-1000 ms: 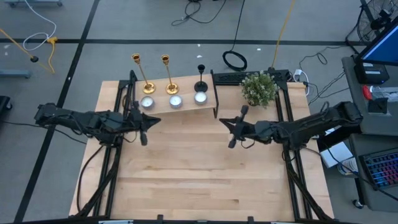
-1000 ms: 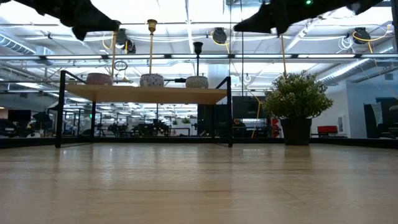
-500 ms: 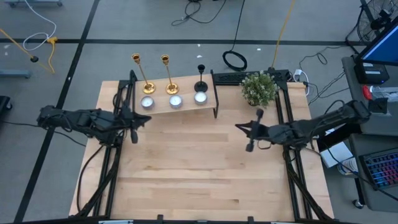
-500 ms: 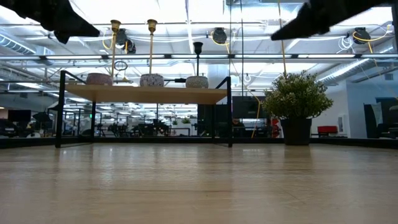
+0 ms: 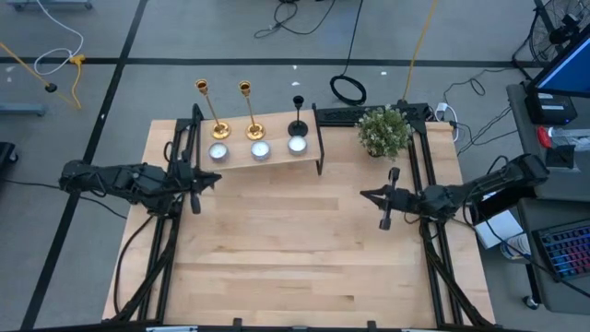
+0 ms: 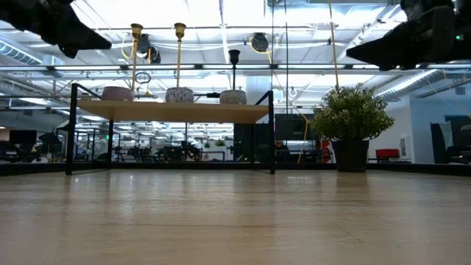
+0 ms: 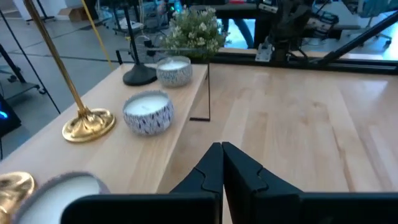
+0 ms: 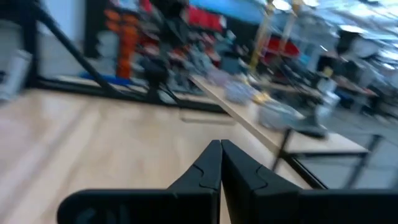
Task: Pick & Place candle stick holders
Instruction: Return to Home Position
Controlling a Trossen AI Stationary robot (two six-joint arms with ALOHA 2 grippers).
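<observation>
Two tall gold candle stick holders [image 5: 214, 127] [image 5: 255, 129] and a shorter black one [image 5: 298, 125] stand upright on their round bases on a wooden shelf [image 5: 277, 159] at the table's far side. They also show in the low view: gold [image 6: 135, 51], gold [image 6: 179, 51], black [image 6: 234, 68]. My left gripper [image 5: 213, 179] is shut and empty, above the table near the shelf's left end, also seen in its wrist view [image 7: 222, 149]. My right gripper [image 5: 366, 194] is shut and empty, right of centre, also seen in its wrist view [image 8: 221, 146].
Three round white candles [image 5: 218, 152] [image 5: 260, 149] [image 5: 297, 144] sit on the shelf in front of the holders. A potted plant [image 5: 383, 130] stands at the far right. The shelf rests on a black metal frame [image 6: 271, 132]. Bare wood table [image 5: 286, 249] lies between the arms.
Both shut grippers have drawn back from the table's middle: my left gripper toward the left edge, my right gripper toward the right edge and slightly nearer. The holders and candles have stayed where they were.
</observation>
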